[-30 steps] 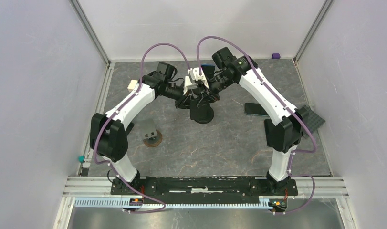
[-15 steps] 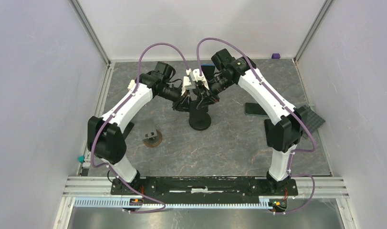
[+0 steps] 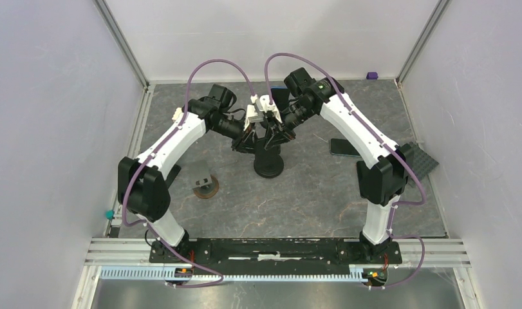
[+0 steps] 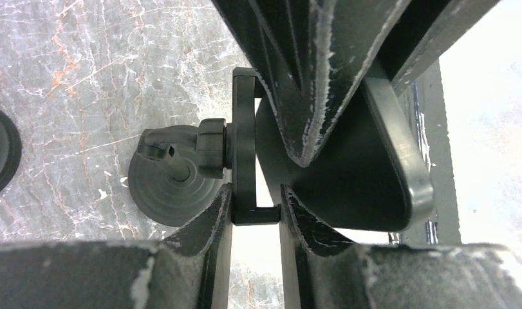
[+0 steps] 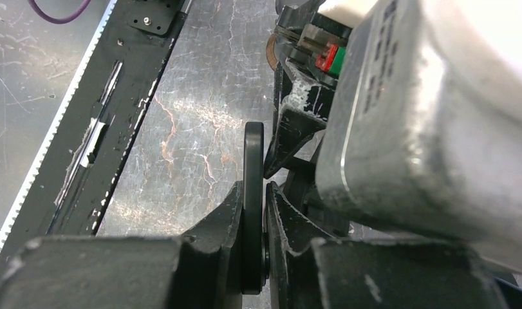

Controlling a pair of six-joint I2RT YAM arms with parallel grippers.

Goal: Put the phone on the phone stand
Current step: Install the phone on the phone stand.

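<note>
The black phone stand (image 3: 268, 166) stands mid-table on a round base (image 4: 174, 193). Its thin cradle plate (image 4: 244, 129) has a lip at the bottom. My left gripper (image 4: 255, 193) is shut across that lip, seen from above (image 3: 248, 132). My right gripper (image 5: 255, 187) is shut on the plate's thin edge (image 5: 253, 161) from the other side, seen from above (image 3: 279, 129). The dark phone (image 3: 344, 147) lies flat on the table to the right of the stand, apart from both grippers.
A small grey block on a round brown base (image 3: 205, 183) stands at the left. A dark ribbed object (image 3: 420, 161) leans at the right wall. A purple block (image 3: 372, 75) sits at the back right. White walls enclose the table.
Both grippers stay shut on the stand. The stand's base has shifted slightly toward the near left with both arms; almost nothing has moved in the last half second. The phone has not moved.
</note>
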